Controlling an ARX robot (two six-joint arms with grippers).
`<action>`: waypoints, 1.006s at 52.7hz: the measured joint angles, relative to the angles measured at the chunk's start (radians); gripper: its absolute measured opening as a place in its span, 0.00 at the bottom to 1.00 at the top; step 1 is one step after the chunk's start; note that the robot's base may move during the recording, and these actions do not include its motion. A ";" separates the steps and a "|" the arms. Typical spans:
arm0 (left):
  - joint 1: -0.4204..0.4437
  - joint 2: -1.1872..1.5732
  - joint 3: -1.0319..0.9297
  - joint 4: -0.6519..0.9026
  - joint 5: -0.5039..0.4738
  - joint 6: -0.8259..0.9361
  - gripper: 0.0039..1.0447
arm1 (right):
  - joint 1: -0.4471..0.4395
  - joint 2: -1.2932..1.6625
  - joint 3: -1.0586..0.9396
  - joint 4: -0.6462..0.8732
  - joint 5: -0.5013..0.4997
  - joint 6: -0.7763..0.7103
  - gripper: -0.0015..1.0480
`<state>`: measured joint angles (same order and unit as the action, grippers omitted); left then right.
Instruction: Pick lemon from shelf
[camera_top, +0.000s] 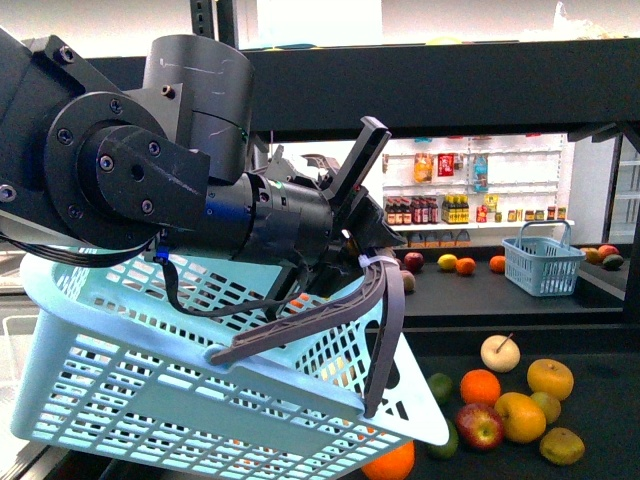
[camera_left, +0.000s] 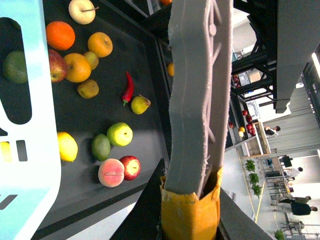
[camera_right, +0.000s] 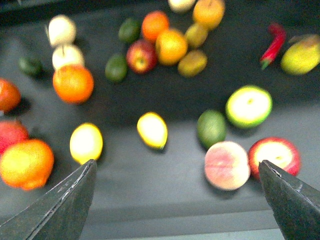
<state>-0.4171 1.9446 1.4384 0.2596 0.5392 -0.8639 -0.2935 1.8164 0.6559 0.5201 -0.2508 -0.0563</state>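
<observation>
Right pincer (camera_right: 176, 167), jaws wide apart, above lemon (camera_right: 152, 130) on shelf tray (camera_right: 125, 205); left pincer (camera_top: 357, 248) clamped on basket handle (camera_top: 300, 325).

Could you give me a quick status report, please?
Left gripper shut on basket handle. Right gripper open over shelf. Lemon ungrasped, on tray. Green fruit close beside it.

lemon (camera_right: 152, 130) on shelf (camera_right: 165, 205), near peach (camera_right: 226, 165)

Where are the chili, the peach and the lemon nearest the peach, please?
chili (camera_left: 128, 88): left wrist view, middle of the red pod.
peach (camera_left: 111, 172): left wrist view, centre of its pink skin.
lemon (camera_left: 67, 146): left wrist view, middle of its yellow side.
</observation>
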 joint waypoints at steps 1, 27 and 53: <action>0.000 0.000 0.000 0.000 0.000 0.000 0.10 | 0.001 0.019 0.014 -0.003 -0.001 -0.010 0.93; 0.000 0.000 0.000 0.000 0.001 -0.001 0.10 | 0.129 0.553 0.457 -0.088 0.057 -0.234 0.93; 0.000 0.000 0.000 0.000 0.001 0.000 0.10 | 0.156 0.829 0.807 -0.142 0.074 -0.419 0.93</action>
<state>-0.4171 1.9446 1.4384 0.2596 0.5400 -0.8642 -0.1379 2.6450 1.4628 0.3779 -0.1764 -0.4755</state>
